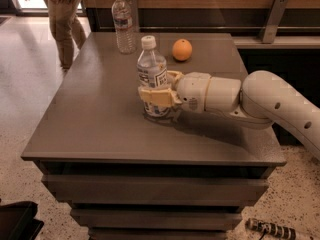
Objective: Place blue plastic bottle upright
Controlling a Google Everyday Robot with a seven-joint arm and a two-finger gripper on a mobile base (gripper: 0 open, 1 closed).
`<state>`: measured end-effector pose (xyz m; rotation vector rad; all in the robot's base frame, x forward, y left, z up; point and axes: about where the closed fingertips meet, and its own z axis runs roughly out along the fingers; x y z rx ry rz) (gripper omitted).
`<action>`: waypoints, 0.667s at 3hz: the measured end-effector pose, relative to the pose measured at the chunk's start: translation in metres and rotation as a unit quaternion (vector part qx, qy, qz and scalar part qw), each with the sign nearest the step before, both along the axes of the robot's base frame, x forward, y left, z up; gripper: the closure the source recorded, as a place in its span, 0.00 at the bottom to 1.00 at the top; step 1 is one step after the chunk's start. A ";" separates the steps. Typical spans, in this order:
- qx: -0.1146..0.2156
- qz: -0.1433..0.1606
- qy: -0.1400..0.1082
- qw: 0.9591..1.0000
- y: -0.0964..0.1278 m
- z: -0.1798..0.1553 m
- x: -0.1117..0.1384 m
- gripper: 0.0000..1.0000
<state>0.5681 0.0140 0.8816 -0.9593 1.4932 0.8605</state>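
The blue plastic bottle (151,70) stands upright near the middle of the grey table (90,114). It is stout, with a white cap and a white label with a dark patch. My gripper (159,95) reaches in from the right. Its cream fingers (154,96) wrap around the bottle's lower half, and the bottle's base rests on the table.
A slimmer clear bottle (123,24) stands upright at the table's back edge. An orange (182,49) lies behind my gripper. A person (62,19) stands beyond the table's far left corner. A wooden wall with a metal bracket (272,19) runs behind.
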 end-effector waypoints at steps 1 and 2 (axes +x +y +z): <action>0.000 0.001 0.000 1.000 0.001 0.000 0.000 0.81; 0.000 0.001 0.000 1.000 0.001 0.000 0.000 0.58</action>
